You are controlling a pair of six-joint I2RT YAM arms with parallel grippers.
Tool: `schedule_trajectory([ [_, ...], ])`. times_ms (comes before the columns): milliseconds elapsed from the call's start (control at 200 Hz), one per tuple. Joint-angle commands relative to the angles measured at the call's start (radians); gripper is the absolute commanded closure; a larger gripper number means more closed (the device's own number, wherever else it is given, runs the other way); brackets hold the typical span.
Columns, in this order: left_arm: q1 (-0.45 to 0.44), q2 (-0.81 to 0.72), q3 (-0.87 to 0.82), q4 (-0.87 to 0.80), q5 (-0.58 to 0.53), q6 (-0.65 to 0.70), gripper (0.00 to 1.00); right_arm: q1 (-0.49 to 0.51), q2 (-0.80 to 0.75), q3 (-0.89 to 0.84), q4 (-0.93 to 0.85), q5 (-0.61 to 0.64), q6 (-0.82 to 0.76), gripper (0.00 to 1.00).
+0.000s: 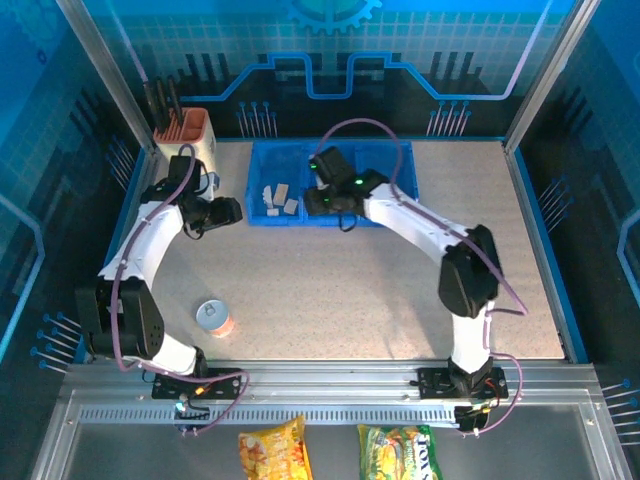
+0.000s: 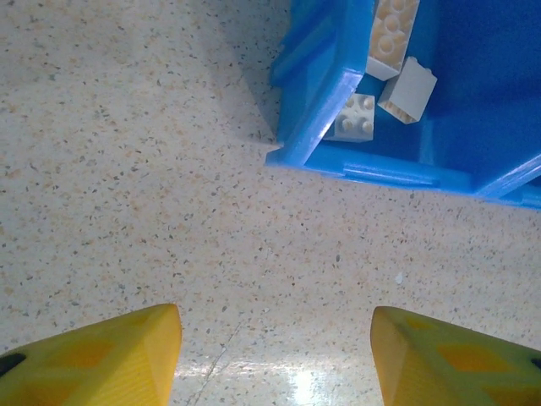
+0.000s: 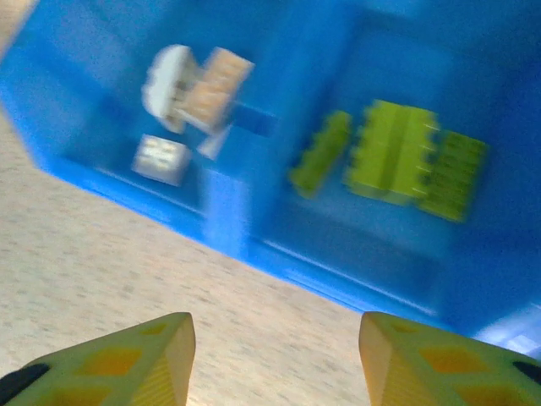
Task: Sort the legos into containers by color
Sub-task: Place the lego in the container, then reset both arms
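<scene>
The blue tray of containers (image 1: 262, 150) lies at the back middle of the table. Several white legos (image 1: 278, 198) rest in its left bin. My left gripper (image 1: 236, 210) hovers just left of the tray, and in the left wrist view it (image 2: 275, 320) is open over bare tabletop, with the tray corner (image 2: 325, 118) and white legos (image 2: 406, 89) ahead. My right gripper (image 1: 320, 203) is at the tray's front edge. The blurred right wrist view shows it (image 3: 275, 321) open and empty, facing white legos (image 3: 199, 93) and lime green legos (image 3: 393, 152) in adjoining bins (image 3: 228, 211).
A small round can with an orange label (image 1: 214, 318) stands on the near left of the table. A beige utensil holder with dark handles (image 1: 185, 135) stands at the back left. Two snack bags (image 1: 272, 450) lie below the arm bases.
</scene>
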Motion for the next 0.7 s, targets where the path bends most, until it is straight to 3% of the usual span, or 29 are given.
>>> schedule_trajectory([
  [0, 0.009, -0.034, 0.003, -0.019, -0.027, -0.071, 0.35, -0.099, -0.116, -0.11, -0.001, -0.017, -0.036, 0.44],
  [235, 0.006, -0.061, -0.103, 0.134, -0.02, -0.154, 0.24, -0.331, -0.324, -0.345, 0.012, -0.019, -0.111, 0.33],
  [430, 0.006, -0.08, -0.186, 0.256, -0.104, -0.157, 0.01, -0.529, -0.406, -0.501, 0.08, -0.045, -0.147, 0.21],
  [535, 0.006, -0.081, -0.223, 0.306, -0.174, -0.149, 0.01, -0.606, -0.425, -0.572, 0.136, -0.044, -0.148, 0.0],
  [690, 0.007, -0.074, -0.28, 0.406, -0.281, -0.137, 0.01, -0.65, -0.427, -0.67, 0.264, -0.02, -0.121, 0.0],
])
